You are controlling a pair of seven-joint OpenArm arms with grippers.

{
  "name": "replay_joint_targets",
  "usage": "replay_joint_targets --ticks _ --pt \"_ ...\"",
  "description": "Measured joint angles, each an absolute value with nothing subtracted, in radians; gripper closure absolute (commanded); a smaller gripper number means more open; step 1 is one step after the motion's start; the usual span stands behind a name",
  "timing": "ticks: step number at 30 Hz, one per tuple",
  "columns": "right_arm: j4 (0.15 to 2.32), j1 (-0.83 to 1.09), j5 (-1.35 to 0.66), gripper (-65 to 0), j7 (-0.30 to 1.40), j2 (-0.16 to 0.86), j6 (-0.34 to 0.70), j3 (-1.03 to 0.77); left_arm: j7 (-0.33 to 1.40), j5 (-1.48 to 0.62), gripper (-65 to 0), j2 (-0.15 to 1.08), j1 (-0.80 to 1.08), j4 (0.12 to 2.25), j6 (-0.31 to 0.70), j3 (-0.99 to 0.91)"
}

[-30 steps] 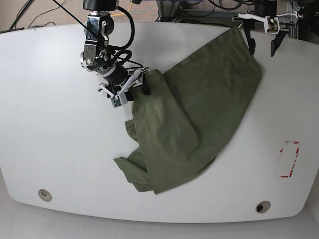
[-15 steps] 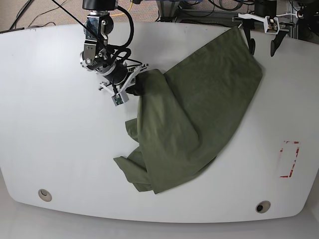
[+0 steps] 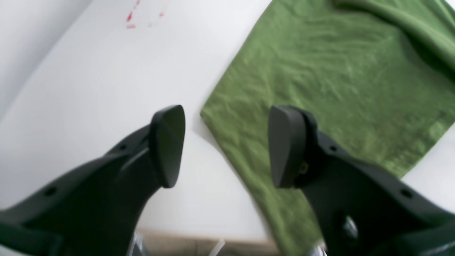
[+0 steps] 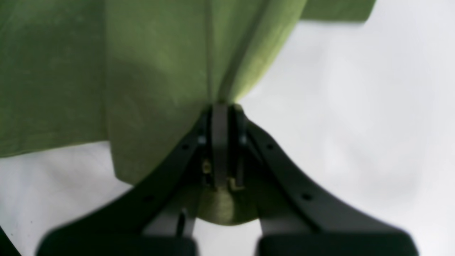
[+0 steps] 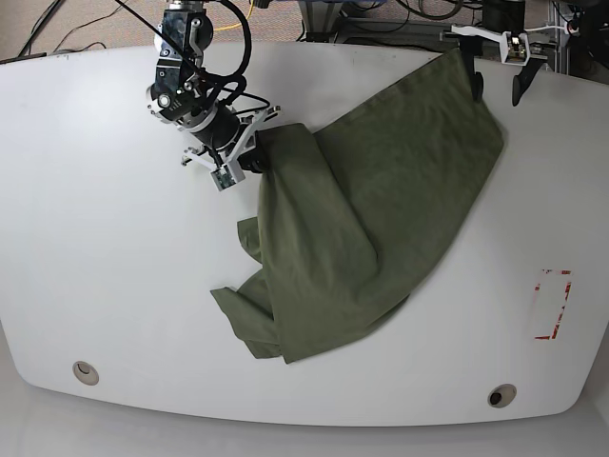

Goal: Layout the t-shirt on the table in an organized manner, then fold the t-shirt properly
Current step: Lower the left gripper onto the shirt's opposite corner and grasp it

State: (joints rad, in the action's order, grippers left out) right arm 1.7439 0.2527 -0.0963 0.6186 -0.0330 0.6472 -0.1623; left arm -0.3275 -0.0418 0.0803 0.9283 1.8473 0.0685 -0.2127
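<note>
Right fingers pinching t-shirt fold.

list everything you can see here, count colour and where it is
t-shirt: one, olive green, crumpled across the table's middle, reaching its far edge
table: one, glossy white, under everything
grommets: two, metal, near the front corners
red-marked rectangle: one, red outline, right side in the base view
cables: several, dark, beyond the far edge
right hand: one, black, shut on the t-shirt's edge
left hand: one, black, open above the t-shirt's far corner
</note>
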Motion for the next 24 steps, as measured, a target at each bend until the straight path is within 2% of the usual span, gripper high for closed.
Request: replay_joint_targets --ticks 8,14,24 --pt "1.913 0.310 -0.102 0.0 0.611 -0.033 0.648 -0.163 -0.252 -0.042 -34.3 0.082 0.928 1.845 0.079 -0.145" --pt "1.990 0.334 -0.101 0.0 0.614 -0.033 0.649 -0.163 -0.210 -0.041 -34.3 0.083 0.928 1.839 0.182 -0.107" --pt "2.014 0.332 -0.101 0.0 0.615 0.017 0.648 -0.168 -0.194 -0.041 -34.3 0.083 0.928 1.826 0.215 -0.090"
